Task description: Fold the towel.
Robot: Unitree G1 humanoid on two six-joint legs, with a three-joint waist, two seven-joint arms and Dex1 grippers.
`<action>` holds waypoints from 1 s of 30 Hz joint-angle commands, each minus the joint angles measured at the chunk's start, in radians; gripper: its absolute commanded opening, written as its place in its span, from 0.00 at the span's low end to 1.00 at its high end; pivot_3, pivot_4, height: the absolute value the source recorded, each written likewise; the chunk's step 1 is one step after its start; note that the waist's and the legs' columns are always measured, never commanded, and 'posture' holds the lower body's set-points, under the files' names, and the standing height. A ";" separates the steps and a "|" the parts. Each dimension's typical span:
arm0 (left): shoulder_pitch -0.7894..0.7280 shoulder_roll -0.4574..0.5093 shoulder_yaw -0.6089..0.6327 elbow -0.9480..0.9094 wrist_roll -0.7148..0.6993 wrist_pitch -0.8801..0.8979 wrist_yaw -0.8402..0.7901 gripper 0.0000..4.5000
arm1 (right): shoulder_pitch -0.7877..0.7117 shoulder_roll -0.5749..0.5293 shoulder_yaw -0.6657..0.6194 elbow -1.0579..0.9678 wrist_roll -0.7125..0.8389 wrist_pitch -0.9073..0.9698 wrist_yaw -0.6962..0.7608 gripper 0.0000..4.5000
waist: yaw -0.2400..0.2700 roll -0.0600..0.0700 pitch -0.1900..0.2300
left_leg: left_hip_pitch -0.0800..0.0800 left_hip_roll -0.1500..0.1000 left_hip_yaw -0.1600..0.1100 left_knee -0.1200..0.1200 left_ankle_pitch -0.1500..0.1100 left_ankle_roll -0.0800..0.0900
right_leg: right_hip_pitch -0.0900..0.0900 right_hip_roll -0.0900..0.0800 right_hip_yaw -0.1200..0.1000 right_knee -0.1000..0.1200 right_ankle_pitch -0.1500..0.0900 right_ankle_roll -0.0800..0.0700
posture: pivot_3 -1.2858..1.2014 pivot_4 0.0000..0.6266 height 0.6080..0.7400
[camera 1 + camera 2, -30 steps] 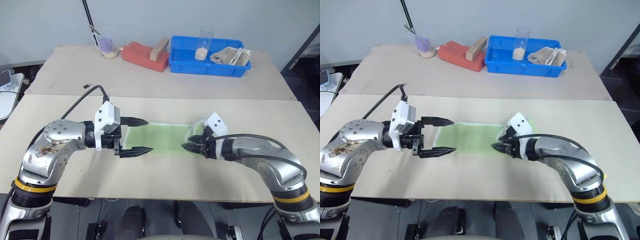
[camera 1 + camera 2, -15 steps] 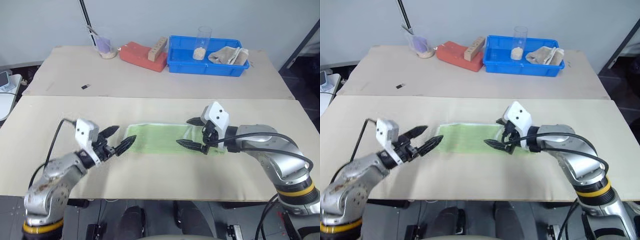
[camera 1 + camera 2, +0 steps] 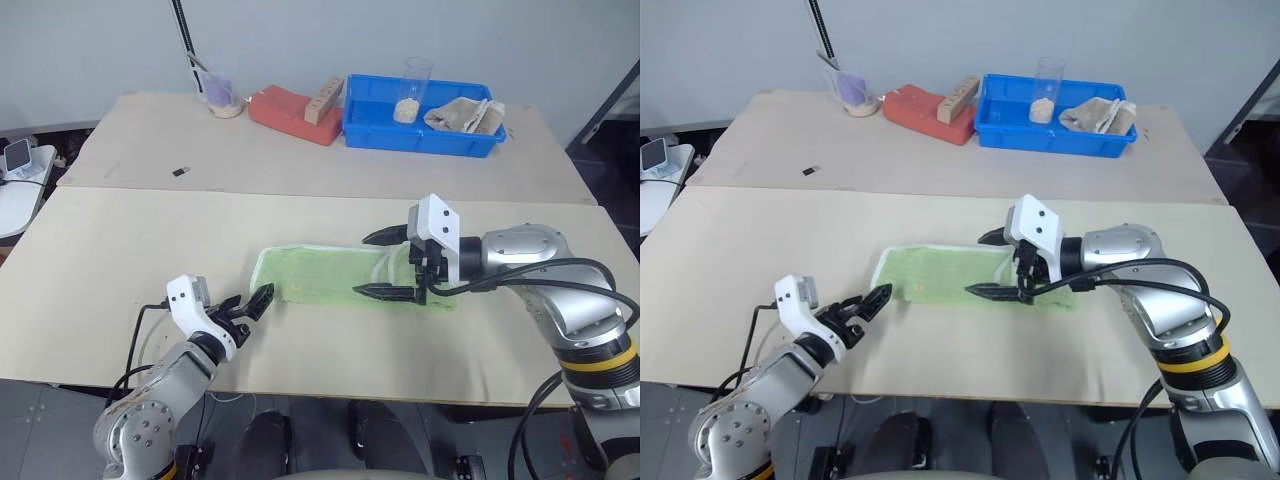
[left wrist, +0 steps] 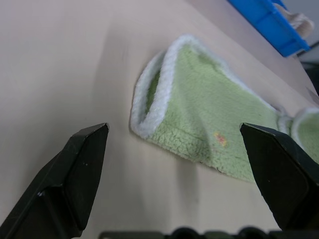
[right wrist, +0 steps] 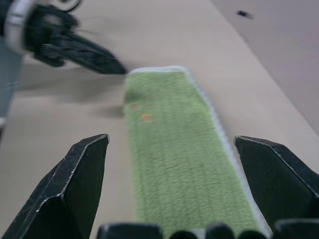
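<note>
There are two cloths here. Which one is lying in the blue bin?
The small beige cloth, crumpled in the blue bin at the far table edge. The green towel lies flat on the near table between the two open grippers.

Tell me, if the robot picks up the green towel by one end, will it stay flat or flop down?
The towel would probably flop: it lies folded into a soft strip, its end curling over. Its fuzzy surface suggests it won't slip easily from a pincer. It looks light, so a push would likely bunch it up.
</note>
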 commanded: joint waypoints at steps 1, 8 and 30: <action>-0.036 -0.013 -0.037 0.017 -0.020 0.028 0.055 1.00 | -0.024 -0.016 -0.028 -0.030 0.015 -0.039 0.046 0.99 | 0.000 0.000 0.000 | 0.000 0.000 0.000 0.000 0.000 0.000 | 0.000 0.000 0.000 0.000 0.000 0.000 | 0.52 0.24 0.80; -0.097 -0.039 -0.059 0.078 0.019 0.001 0.101 0.42 | -0.023 -0.021 -0.038 -0.022 0.005 -0.058 0.059 1.00 | 0.003 0.000 0.000 | 0.001 -0.001 0.000 0.000 0.000 0.000 | 0.000 0.000 0.000 0.000 0.000 0.000 | 0.52 0.24 0.80; -0.587 0.166 -0.650 0.378 0.390 -0.365 -0.688 0.01 | 0.391 -0.386 -0.492 -0.144 0.077 0.057 0.139 1.00 | 0.017 0.000 0.000 | -0.005 -0.006 0.000 -0.001 0.001 -0.002 | 0.000 -0.003 0.001 -0.009 0.001 0.001 | 0.52 0.24 0.80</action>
